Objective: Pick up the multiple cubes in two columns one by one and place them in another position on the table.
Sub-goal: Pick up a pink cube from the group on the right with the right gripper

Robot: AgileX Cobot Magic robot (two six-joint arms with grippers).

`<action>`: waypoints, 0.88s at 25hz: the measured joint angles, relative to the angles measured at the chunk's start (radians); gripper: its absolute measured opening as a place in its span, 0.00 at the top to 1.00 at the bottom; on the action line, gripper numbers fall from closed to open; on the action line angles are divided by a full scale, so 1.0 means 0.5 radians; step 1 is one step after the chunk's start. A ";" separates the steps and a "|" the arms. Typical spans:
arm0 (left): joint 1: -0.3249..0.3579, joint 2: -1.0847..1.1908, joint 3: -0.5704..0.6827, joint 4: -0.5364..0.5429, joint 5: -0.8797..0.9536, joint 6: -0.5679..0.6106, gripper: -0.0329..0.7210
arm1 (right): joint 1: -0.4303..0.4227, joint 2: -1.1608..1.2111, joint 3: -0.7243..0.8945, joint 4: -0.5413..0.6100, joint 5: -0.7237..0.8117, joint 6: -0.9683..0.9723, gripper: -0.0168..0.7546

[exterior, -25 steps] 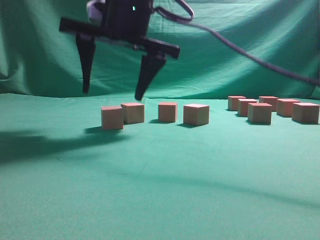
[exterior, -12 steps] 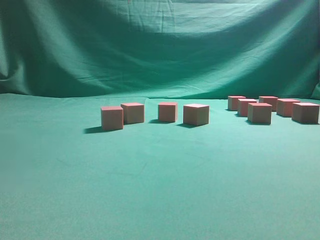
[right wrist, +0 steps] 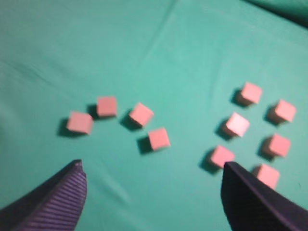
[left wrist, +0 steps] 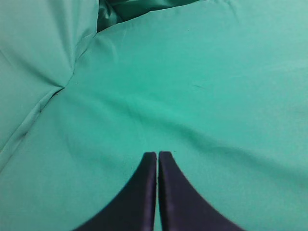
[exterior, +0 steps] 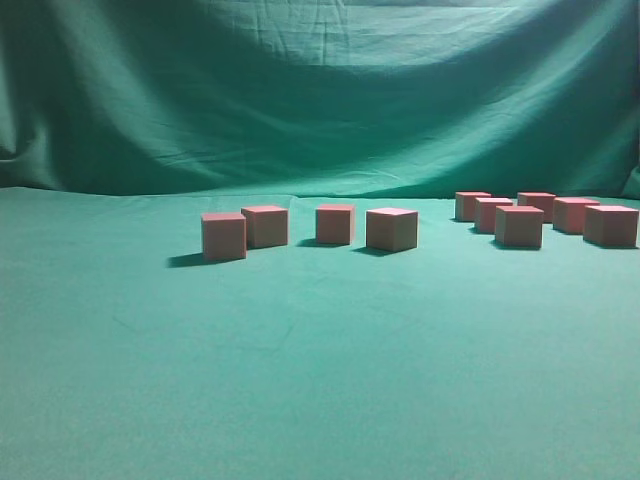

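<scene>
With nothing held, status:
right gripper: jaws wide apart, empty, high above the cubes
left gripper: closed, empty, over bare table
cubes: four loose at left, six in two columns at right
step: between picks, likely
next: descend over a column cube, straddle, close
</scene>
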State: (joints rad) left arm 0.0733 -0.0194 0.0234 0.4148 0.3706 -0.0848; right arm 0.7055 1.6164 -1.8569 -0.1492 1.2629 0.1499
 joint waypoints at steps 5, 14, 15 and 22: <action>0.000 0.000 0.000 0.000 0.000 0.000 0.96 | -0.068 -0.178 0.496 -0.113 0.002 0.150 0.32; 0.000 0.000 0.000 0.000 0.000 0.000 0.96 | -0.638 -0.120 0.935 0.031 -0.122 0.092 0.32; 0.000 0.000 0.000 0.000 0.000 0.000 0.96 | -0.697 -0.101 0.939 0.091 -0.192 0.054 0.32; 0.000 0.000 0.000 0.000 0.000 0.000 0.96 | -0.809 0.146 0.946 0.345 -0.619 -0.213 0.32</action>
State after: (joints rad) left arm 0.0733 -0.0194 0.0234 0.4148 0.3706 -0.0848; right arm 0.3009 1.6895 -1.3838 0.0235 0.9533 0.0434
